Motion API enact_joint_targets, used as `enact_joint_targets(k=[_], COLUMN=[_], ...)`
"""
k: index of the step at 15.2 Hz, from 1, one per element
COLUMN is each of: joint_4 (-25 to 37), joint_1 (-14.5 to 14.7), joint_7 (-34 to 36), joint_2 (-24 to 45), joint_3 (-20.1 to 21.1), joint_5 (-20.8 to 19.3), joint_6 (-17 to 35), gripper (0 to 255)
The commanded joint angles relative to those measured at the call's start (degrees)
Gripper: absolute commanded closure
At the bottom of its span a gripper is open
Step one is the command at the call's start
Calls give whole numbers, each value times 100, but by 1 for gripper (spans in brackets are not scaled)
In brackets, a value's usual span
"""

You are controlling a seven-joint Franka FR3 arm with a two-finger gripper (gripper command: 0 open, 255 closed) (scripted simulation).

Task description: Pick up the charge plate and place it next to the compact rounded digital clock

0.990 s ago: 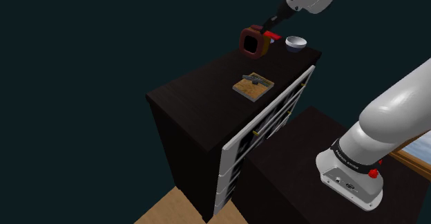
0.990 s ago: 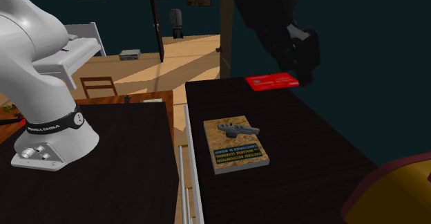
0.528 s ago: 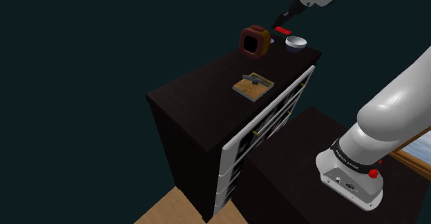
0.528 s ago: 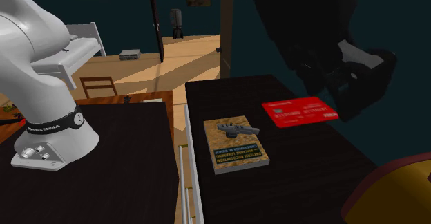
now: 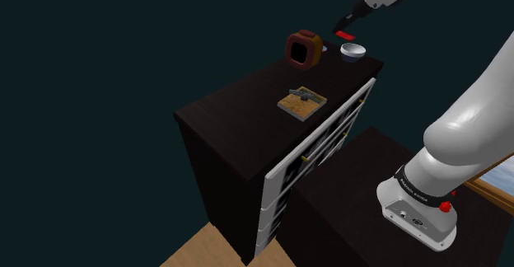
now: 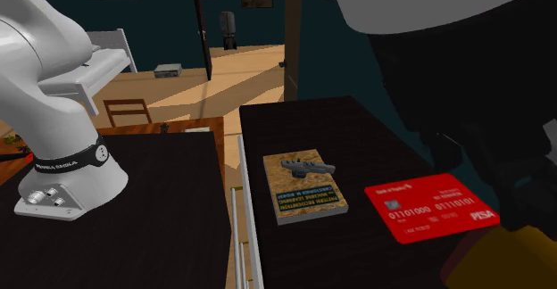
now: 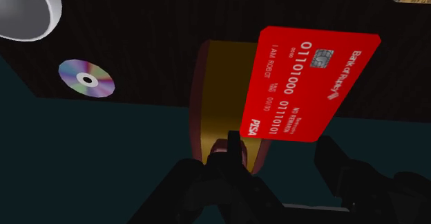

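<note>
The charge plate is a red bank card (image 5: 343, 35), held in the air above the dark dresser top (image 5: 247, 100) with my gripper (image 5: 352, 20) shut on it. The clock (image 5: 302, 49) is a rounded red-and-yellow body standing at the dresser's far end, just to the shoulder view's left of the card. In the second exterior view the card (image 6: 430, 208) hovers flat under the black gripper (image 6: 486, 158), close above the clock (image 6: 504, 265). In the wrist view the card (image 7: 311, 84) sticks out from my gripper (image 7: 283, 150) and partly covers the clock (image 7: 217, 98).
A white bowl (image 5: 353, 53) stands just right of the clock in the shoulder view. A book with a small grey object on it (image 5: 301, 102) lies mid-dresser. A shiny disc (image 7: 86, 78) lies near the bowl (image 7: 24, 8). White drawer fronts (image 5: 317, 150) face my stand (image 5: 416, 208).
My gripper has carried the red card along the dresser towards the clock, nearer the second exterior camera. In the shoulder view it has moved slightly up and right.
</note>
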Motion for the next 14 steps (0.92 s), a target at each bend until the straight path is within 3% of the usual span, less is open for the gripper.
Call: enact_joint_targets(k=[1,14], joint_4=[-30,-261], joint_1=[-15,-131], joint_7=[-129,-1020], joint_2=[87,635], joint_3=[19,238], joint_5=[123,1007], joint_6=[86,659], gripper=[255,255])
